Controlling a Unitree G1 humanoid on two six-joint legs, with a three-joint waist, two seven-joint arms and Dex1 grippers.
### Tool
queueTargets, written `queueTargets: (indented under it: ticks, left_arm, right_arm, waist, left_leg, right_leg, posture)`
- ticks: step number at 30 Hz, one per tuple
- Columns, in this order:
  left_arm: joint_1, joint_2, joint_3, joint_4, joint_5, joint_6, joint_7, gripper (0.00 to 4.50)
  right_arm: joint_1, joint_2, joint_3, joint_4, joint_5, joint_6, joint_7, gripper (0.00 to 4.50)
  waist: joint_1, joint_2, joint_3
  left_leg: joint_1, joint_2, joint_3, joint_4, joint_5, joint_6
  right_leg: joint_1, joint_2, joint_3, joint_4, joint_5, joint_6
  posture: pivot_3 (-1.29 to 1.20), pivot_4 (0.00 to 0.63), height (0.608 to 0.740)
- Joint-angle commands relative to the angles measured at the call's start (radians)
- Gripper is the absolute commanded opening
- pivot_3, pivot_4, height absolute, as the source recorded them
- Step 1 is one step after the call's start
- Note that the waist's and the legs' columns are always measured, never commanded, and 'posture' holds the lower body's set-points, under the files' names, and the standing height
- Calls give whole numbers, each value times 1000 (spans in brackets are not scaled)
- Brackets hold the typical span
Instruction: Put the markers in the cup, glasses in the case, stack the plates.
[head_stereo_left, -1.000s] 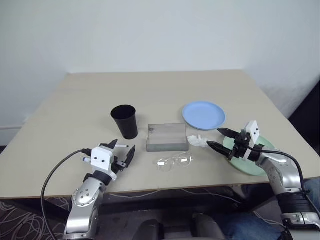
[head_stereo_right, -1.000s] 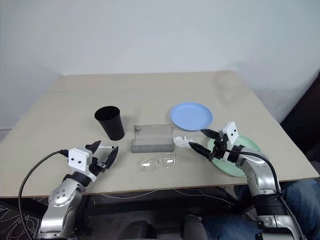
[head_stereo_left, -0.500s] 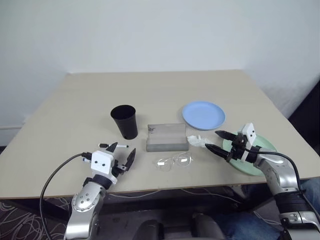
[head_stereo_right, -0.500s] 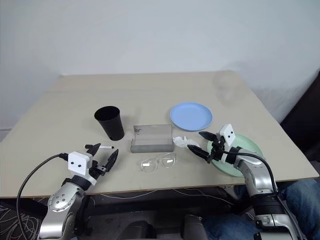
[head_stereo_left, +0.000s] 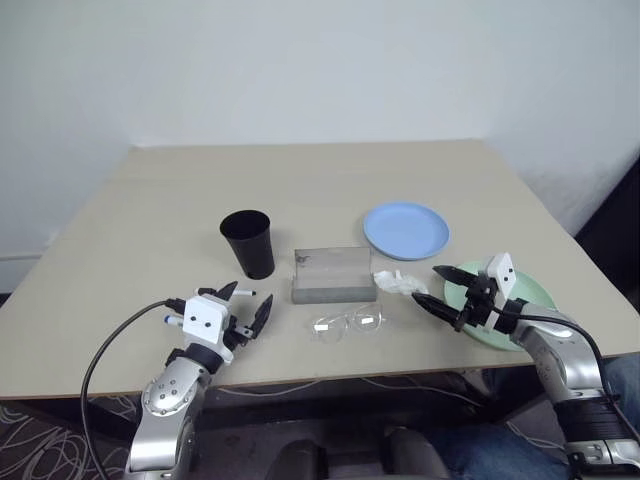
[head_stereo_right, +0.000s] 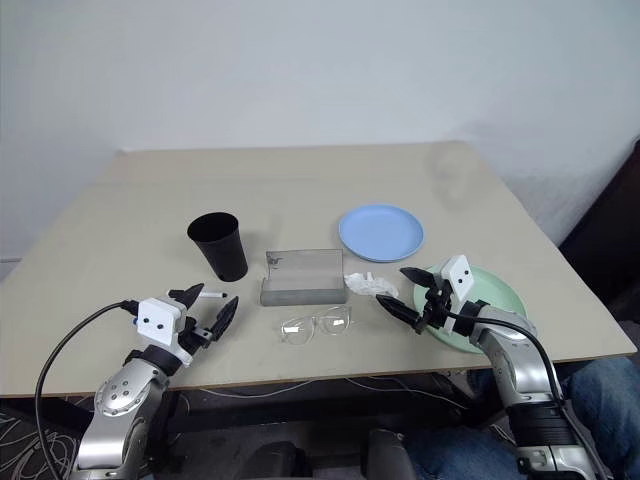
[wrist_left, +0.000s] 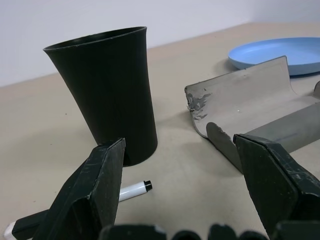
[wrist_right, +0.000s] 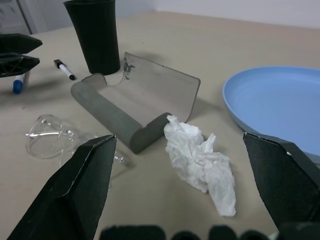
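Note:
The black cup (head_stereo_left: 248, 242) stands upright left of the open, empty grey case (head_stereo_left: 334, 274). In front of the case lie the clear glasses (head_stereo_left: 348, 322). A black-ended marker (wrist_left: 132, 190) lies by the foot of the cup, and a blue-capped marker (wrist_right: 18, 86) lies near it. Just above them, a little short of the cup, my left gripper (head_stereo_left: 245, 303) hovers open and holds nothing. The light blue plate (head_stereo_left: 406, 230) sits right of the case. My right gripper (head_stereo_left: 430, 286) is open and empty over the left edge of the mint green plate (head_stereo_left: 520, 322), pointing toward the case.
A crumpled white tissue (head_stereo_left: 398, 283) lies between the case and my right gripper's fingertips. The beige table (head_stereo_left: 300, 180) stretches bare behind the objects. Its front edge runs just under both wrists, and a black cable (head_stereo_left: 105, 350) trails from the left arm.

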Motion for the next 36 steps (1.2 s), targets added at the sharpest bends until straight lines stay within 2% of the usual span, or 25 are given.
queueTargets:
  ticks: [1, 9, 13, 18, 21, 31, 36]
  left_arm:
    - [-15, 5, -6, -22, -12, -8, -11, 3639]
    - [-32, 4, -17, -5, -7, -7, -24, 3639]
    - [-52, 12, -20, 13, -6, -9, -35, 3639]
    - [-76, 17, -28, 35, -5, -10, -50, 3639]
    - [-94, 15, -38, 47, -1, -11, -59, 3639]
    - [-109, 16, -47, 61, -2, -12, -74, 3639]
    - [-104, 16, -64, 39, -31, 3, -118, 3639]
  right_arm:
    - [-2, -12, -29, -64, 21, 9, -13, 4412]
    - [-35, -26, -21, -74, -10, 27, -46, 4412]
    - [-17, -82, -43, -115, -19, 81, -73, 4412]
    - [13, -218, -47, -206, -31, 261, -90, 4412]
    - [13, -264, -43, -257, -19, 347, -94, 4412]
    - [10, -345, 34, -382, -64, 595, -156, 4412]
    - [-15, -339, 67, -414, -61, 751, -203, 4412]
  waist:
    - [0, 0, 0]
    - [0, 0, 0]
    - [1, 0, 0]
    - [1, -1, 0]
    - [0, -1, 0]
    - [1, -2, 0]
    - [1, -3, 1]
  left_leg:
    - [0, 0, 0, 0, 0, 0]
    - [0, 0, 0, 0, 0, 0]
    - [0, 0, 0, 0, 0, 0]
    - [0, 0, 0, 0, 0, 0]
    - [0, 0, 0, 0, 0, 0]
    - [0, 0, 0, 1, 0, 0]
    - [-1, 0, 0, 1, 0, 0]
  right_leg:
    - [0, 0, 0, 0, 0, 0]
    - [0, 0, 0, 0, 0, 0]
    - [0, 0, 0, 0, 0, 0]
    - [0, 0, 0, -1, 0, 0]
    - [0, 0, 0, 0, 0, 0]
    - [0, -1, 0, -1, 0, 0]
    - [0, 0, 0, -1, 0, 0]
  posture:
    - [0, 0, 721]
    - [0, 0, 721]
    - [0, 0, 721]
    - [0, 0, 721]
    - [0, 0, 721]
    - [0, 0, 721]
    - [0, 0, 721]
